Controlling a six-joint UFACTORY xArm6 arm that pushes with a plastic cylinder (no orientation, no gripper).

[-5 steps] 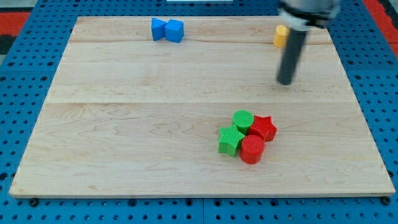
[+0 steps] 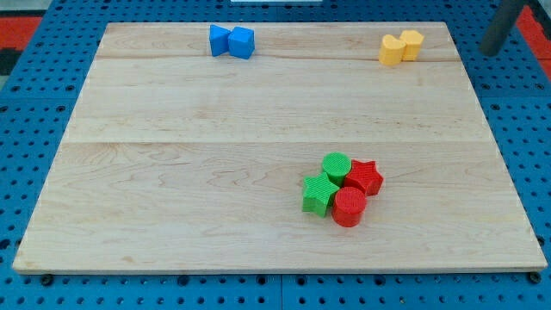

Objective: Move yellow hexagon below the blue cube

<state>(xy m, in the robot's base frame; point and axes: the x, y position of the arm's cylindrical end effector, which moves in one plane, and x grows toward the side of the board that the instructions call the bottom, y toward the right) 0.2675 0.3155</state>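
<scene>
Two yellow blocks touch at the view's top right: the one on the right [image 2: 412, 42] looks like the yellow hexagon, the one on the left [image 2: 392, 50] is a yellow block of unclear shape. Two blue blocks touch at the top left of the board: the blue cube [image 2: 242, 41] and a second blue block [image 2: 220, 40] on its left. My tip [image 2: 492, 51] is at the view's far right edge, off the board, right of the yellow blocks and apart from them.
A cluster sits at lower centre right: a green cylinder [image 2: 337, 165], a green star [image 2: 319, 194], a red star [image 2: 365, 177] and a red cylinder [image 2: 349, 207]. The wooden board [image 2: 172, 172] lies on a blue pegboard.
My tip has moved from over the board below the yellow blocks to the view's upper right, off the board. Both yellow blocks now show. No block has moved.
</scene>
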